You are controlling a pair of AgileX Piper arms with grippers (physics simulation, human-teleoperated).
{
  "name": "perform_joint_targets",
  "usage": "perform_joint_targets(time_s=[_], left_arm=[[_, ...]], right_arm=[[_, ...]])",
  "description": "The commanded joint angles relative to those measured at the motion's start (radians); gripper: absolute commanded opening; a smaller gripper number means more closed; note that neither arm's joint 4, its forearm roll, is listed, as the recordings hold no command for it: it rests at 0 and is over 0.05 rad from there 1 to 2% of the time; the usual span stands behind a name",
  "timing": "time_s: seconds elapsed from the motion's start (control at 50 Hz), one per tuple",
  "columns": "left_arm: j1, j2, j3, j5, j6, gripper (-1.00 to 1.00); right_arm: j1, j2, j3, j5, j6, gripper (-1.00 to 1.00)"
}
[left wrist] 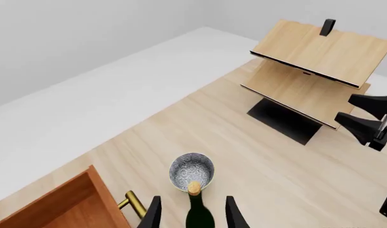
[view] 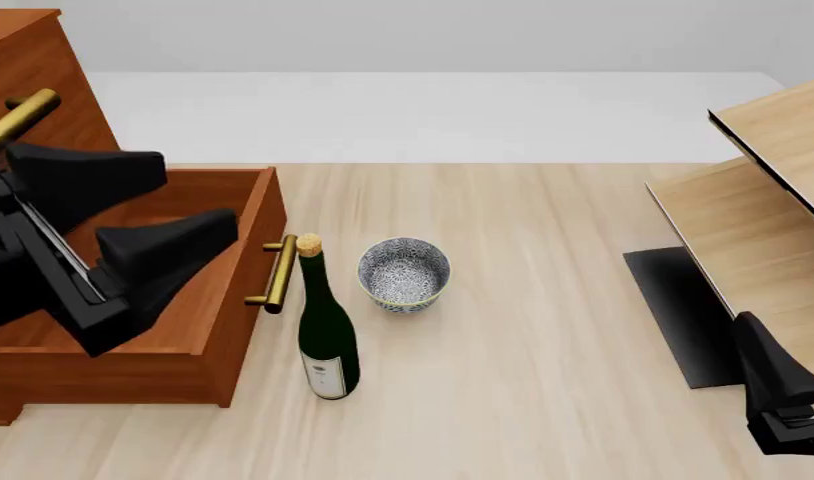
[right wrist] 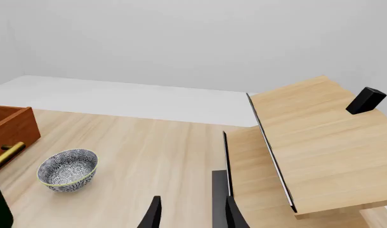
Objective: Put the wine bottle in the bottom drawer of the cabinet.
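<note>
Both jaws gape with nothing held; wine bottle upright on the desk.

The left gripper (view: pixel 147 225) hangs spread over the pulled-out bottom drawer (view: pixel 234 310) of the cabinet (view: pixel 27 60); the right gripper (right wrist: pixel 191 213) is parted near the pale shelf unit (view: pixel 767 200). The wine bottle (view: pixel 326 335) stands just beside the drawer's brass handle (view: pixel 275 273), with a speckled bowl (view: pixel 403 273) close by on the desk (view: pixel 541 330).

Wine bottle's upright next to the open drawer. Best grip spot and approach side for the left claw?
Grip the wine bottle around its straight body, above the white label. The neck is thin and tapers, so a grip there is likelier to slip. Come in level from the near side: the bottom drawer front crowds its left and the bowl sits to its right. The left claw is open above the drawer.
</note>
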Motion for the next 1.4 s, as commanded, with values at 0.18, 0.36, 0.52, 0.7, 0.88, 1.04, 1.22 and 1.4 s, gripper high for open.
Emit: perform_joint_targets(time_s=[0.18, 0.36, 0.52, 0.7, 0.88, 1.04, 1.22, 1.4], left_arm=[[0.017, 0.044, 0.030, -0.056, -0.028, 1.00], [-0.009, 0.080, 0.049, -0.105, -0.034, 1.00], [-0.018, 0.118, 0.074, -0.161, -0.049, 1.00], [-0.021, 0.158, 0.102, -0.213, -0.038, 1.00], [-0.015, 0.199, 0.114, -0.254, -0.028, 1.00], [-0.007, 0.237, 0.128, -0.296, -0.027, 1.00], [0.001, 0.274, 0.151, -0.349, -0.022, 1.00], [0.017, 0.326, 0.185, -0.418, -0.026, 1.00]], right_arm=[[0.000, 0.000, 0.000, 0.000, 0.000, 1.00], [0.000, 0.005, 0.000, -0.004, 0.001, 1.00], [-0.001, 0.006, 0.000, -0.005, 0.003, 1.00], [0.001, 0.012, 0.000, -0.010, 0.003, 1.00], [0.001, 0.012, 0.000, -0.010, 0.003, 1.00], [0.002, 0.011, 0.000, -0.009, 0.002, 1.00], [0.004, 0.012, 0.000, -0.009, 0.001, 1.00], [0.005, 0.017, 0.000, -0.013, 0.000, 1.00]])
